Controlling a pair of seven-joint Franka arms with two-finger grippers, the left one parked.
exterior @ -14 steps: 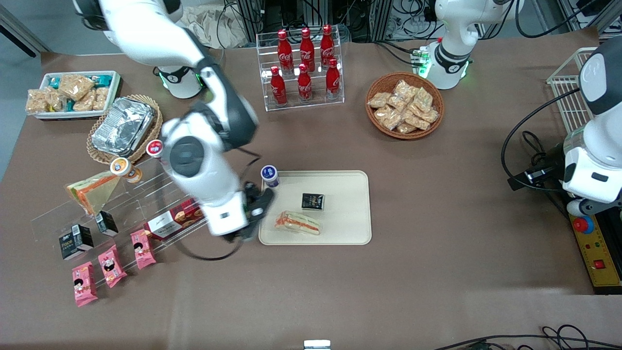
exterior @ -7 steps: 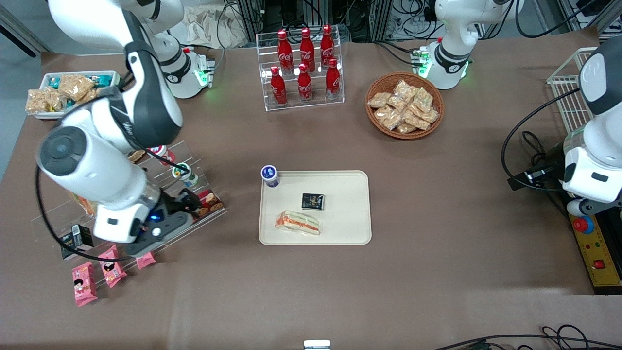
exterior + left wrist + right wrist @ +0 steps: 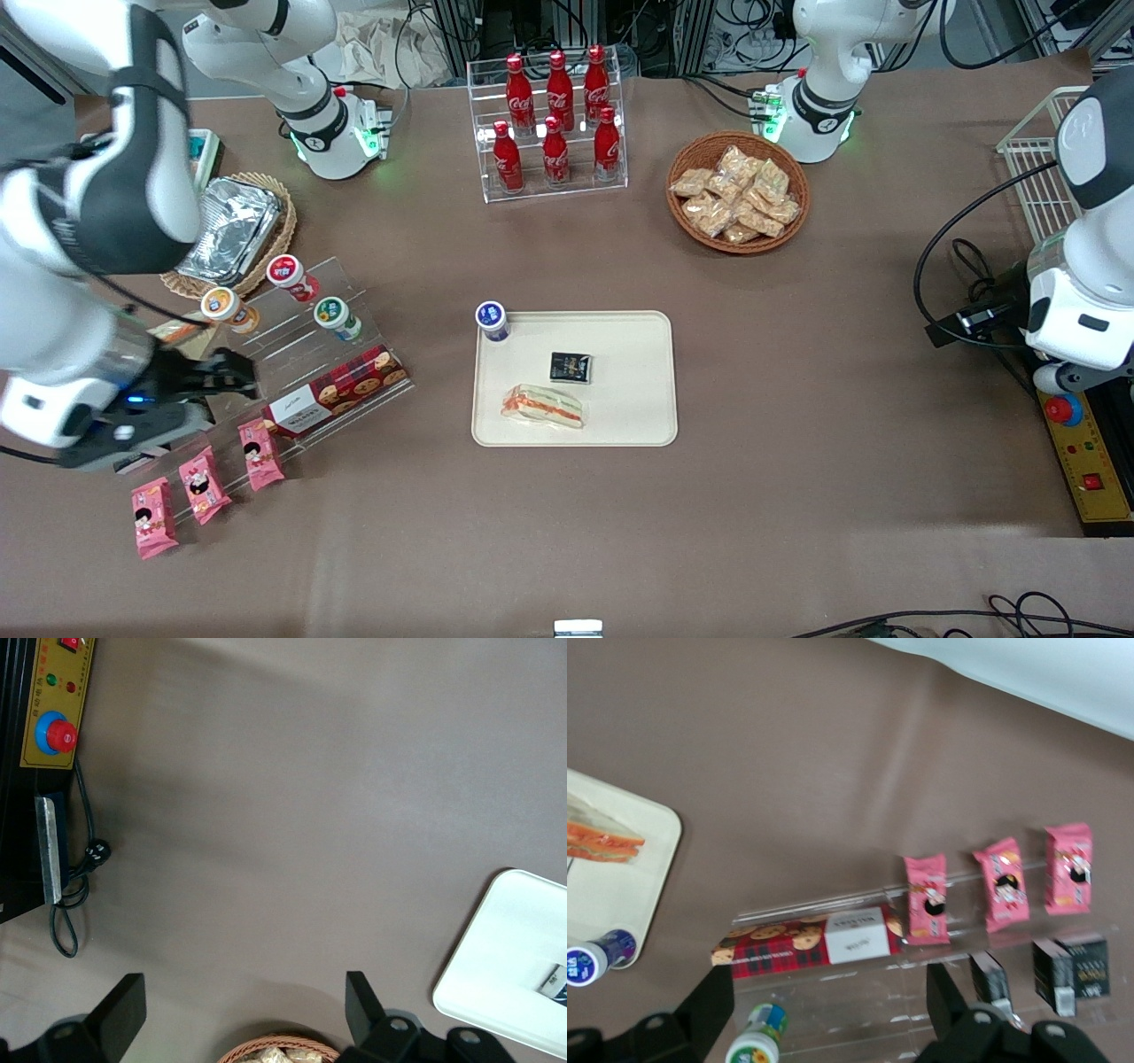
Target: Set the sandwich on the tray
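The wrapped sandwich (image 3: pixel 542 406), white bread with orange-red filling, lies flat on the cream tray (image 3: pixel 620 346), nearer the front camera than a small black box (image 3: pixel 570 367). My right gripper (image 3: pixel 226 379) is open and empty, well away from the tray, above the clear acrylic shelf (image 3: pixel 292 354) at the working arm's end of the table. In the right wrist view the gripper (image 3: pixel 830 1005) hangs over the shelf, with the sandwich (image 3: pixel 598 840) and a tray corner (image 3: pixel 629 895) at the edge. The tray corner also shows in the left wrist view (image 3: pixel 514 948).
A blue-capped bottle (image 3: pixel 492 321) stands at the tray's corner. The shelf holds a red cookie box (image 3: pixel 341 390), small bottles (image 3: pixel 335 317), pink packets (image 3: pixel 261 454). A foil container (image 3: pixel 229 226), cola bottle rack (image 3: pixel 554 115) and snack basket (image 3: pixel 737 190) stand farther back.
My right arm has swung away from the tray toward its own end of the table, over the shelf. The sandwich stays on the tray where it was.
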